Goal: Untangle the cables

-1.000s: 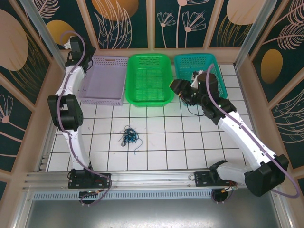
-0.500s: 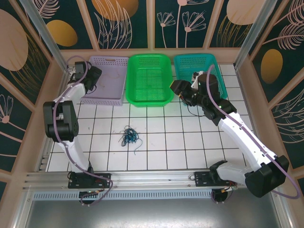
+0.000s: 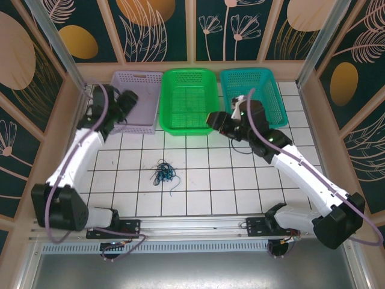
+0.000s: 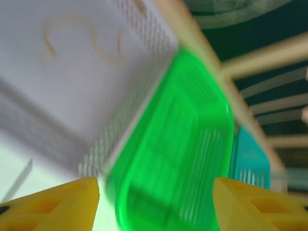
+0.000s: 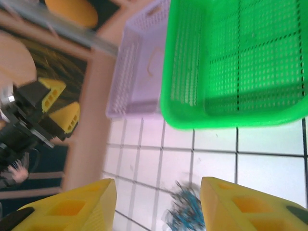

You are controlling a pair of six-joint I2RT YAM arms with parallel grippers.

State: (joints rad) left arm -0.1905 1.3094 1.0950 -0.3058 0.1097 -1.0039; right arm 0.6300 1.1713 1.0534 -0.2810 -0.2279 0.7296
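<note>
The left hand (image 3: 122, 103) hangs over the near edge of the lilac basket (image 3: 139, 77) at the far left of the white tiled surface (image 3: 240, 180). In its wrist view its two yellow fingers (image 4: 53, 204) stand wide apart with nothing between them. On that basket's floor lies one pale tan wire (image 4: 96, 43), curled in loose open loops, apart from the rest. Nearer the arms and a little to the right, the cables (image 3: 163, 173) lie on the bare tiles, well apart from both hands and from all three baskets. They form a small dark knot of thin blue, green and black strands wound over one another, with one loose end trailing toward the near edge on the right. The right wrist view shows the same knot only as a blurred blue-green smudge (image 5: 185, 211). Behind it the green basket (image 3: 168, 96) stands in the middle of the far row, just beside the lilac one. The right hand (image 3: 213, 120) is at the green basket's near right corner, pointing left. Its yellow fingers (image 5: 77, 207) are parted and grip nothing. The teal basket (image 3: 274, 90) is at the far right, behind that arm.
</note>
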